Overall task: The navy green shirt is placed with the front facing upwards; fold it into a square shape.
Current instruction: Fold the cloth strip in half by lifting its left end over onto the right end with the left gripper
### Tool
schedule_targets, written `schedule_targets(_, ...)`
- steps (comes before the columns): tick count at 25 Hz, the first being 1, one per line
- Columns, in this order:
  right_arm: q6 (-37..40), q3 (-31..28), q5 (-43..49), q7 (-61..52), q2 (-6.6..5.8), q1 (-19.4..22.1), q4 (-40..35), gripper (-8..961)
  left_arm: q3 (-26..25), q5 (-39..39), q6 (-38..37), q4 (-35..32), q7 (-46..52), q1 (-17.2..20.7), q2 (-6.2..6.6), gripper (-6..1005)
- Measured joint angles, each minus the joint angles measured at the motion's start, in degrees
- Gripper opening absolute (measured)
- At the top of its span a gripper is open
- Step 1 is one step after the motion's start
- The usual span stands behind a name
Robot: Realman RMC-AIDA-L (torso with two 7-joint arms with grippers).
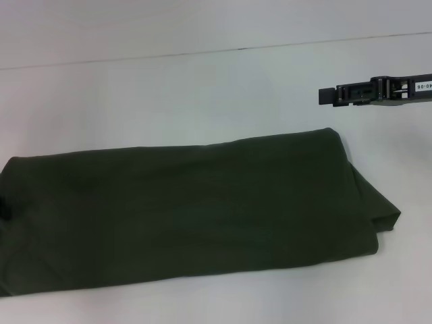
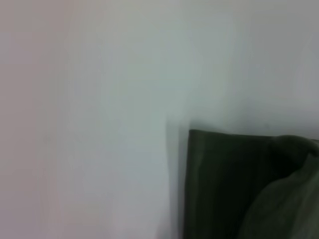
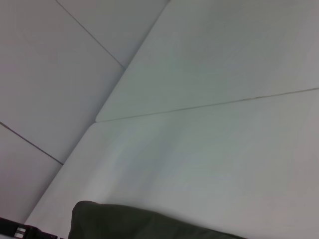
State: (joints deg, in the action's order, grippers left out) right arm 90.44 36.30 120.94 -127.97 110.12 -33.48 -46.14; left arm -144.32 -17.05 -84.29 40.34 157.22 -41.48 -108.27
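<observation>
Two grippers show in the head view: the tip of the left gripper at the left edge, and the right gripper (image 1: 329, 95), reaching in level from the right side and hanging above the desk (image 1: 169, 88), just beyond the far right corner of the navy green shirt (image 1: 196, 209) and clear of the cloth. Its dark body points toward the left, and whether its jaws stand wide or narrow cannot be told. A small white label on its body carries characters that look like "40-08", though they are hard to make out. The left gripper also appears in the lower left corner of the right wrist view; its wrist camera looks down on a corner of the shirt against the pale desk.

There is one shirt. It lies flat on the desk, folded into a long band that runs from the left edge of the head view toward the right, with a narrower flap poking out at its right end. Only plain green cloth faces up; no lettering can be read on it. A thin seam line crosses the desk beyond the shirt.
</observation>
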Motion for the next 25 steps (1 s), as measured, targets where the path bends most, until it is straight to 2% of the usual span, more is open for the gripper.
schedule_targets(25,0.0,0.0,0.3,0.0,-0.07,0.1,0.0,640,0.0,0.0,0.0,-1.0,-0.1,0.0,-0.18,700)
